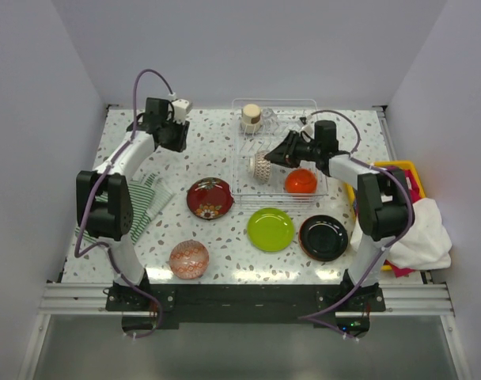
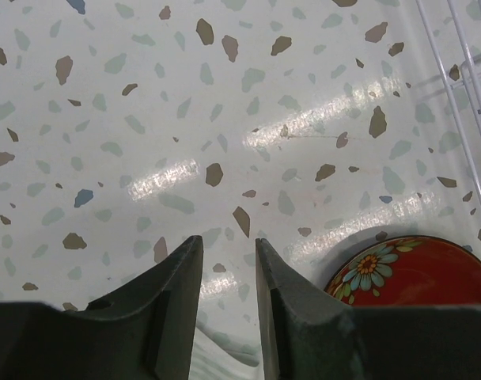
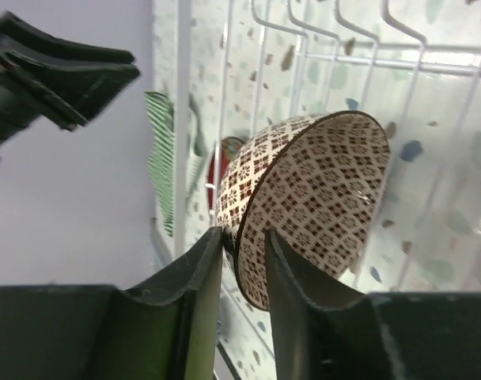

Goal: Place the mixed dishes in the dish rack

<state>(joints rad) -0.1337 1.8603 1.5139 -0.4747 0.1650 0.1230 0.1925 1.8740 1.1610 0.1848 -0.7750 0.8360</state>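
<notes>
Reaching from 7 o'clock up to 11 with the left arm [image 1: 122,166], left gripper [image 2: 229,241] pointed down, fingers slightly parted on nothing. Stretching from 5 o'clock to 1 with the right arm [image 1: 359,170], wrist turned toward 9, right gripper [image 3: 242,233] pinched on the patterned bowl [image 3: 320,182] rim.

A robot test cell: blank pale walls [image 1: 35,119] box in a terrazzo table [image 1: 217,150] on an aluminium frame [image 1: 74,299].
</notes>
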